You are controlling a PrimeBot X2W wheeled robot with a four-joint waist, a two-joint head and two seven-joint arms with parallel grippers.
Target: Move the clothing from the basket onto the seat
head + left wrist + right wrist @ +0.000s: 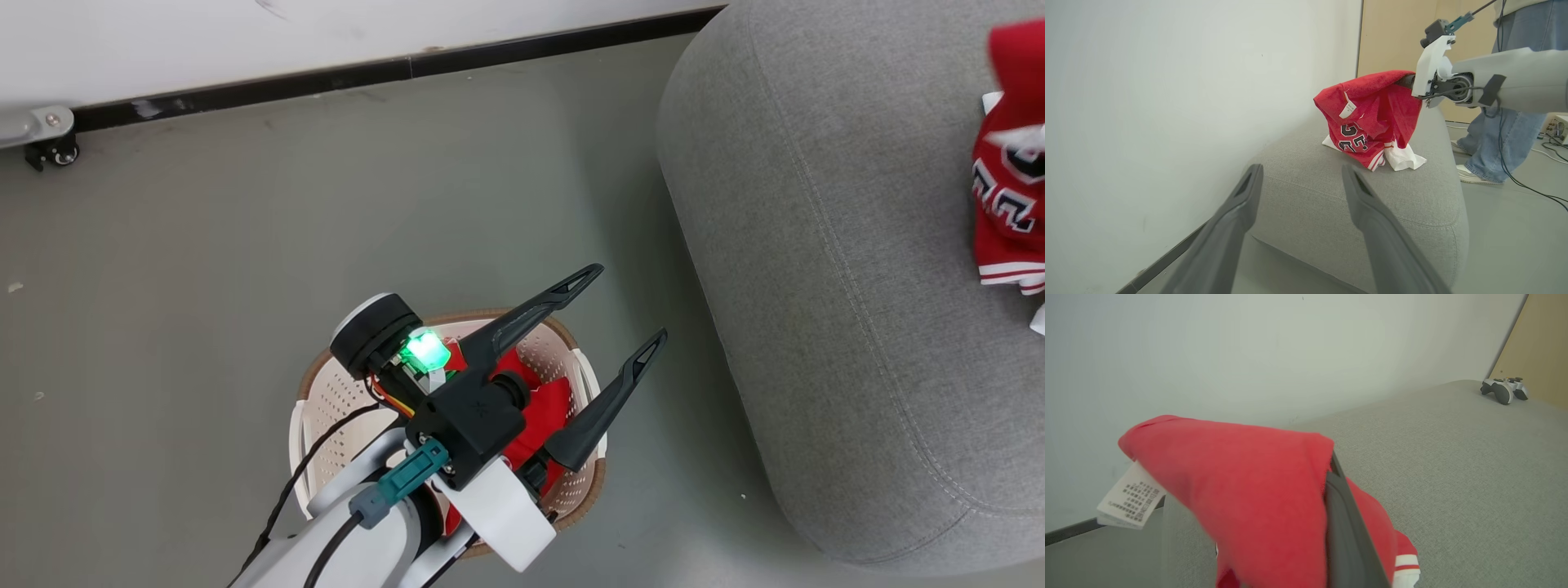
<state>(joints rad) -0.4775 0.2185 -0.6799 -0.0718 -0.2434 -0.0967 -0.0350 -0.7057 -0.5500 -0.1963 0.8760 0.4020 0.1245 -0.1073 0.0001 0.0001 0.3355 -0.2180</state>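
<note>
My left gripper (620, 314) hangs open and holds nothing above the cream basket (326, 408), where red clothing (549, 407) lies partly hidden under the wrist. In the left wrist view its fingers (1253, 179) point toward the grey seat (1351, 204). There my right gripper (1406, 81) is shut on the top of a red jersey (1367, 118) with black numbers, whose lower end and white sleeve rest on the cushion. In the right wrist view the red cloth (1257, 486) drapes over the dark finger (1341, 522), a white tag (1128, 498) hanging at its left.
A person's legs in jeans (1506, 134) stand beyond the seat's far side, with cables on the floor. A game controller (1502, 390) lies on the seat's far end. A white wall with a dark baseboard (367, 73) runs behind the basket.
</note>
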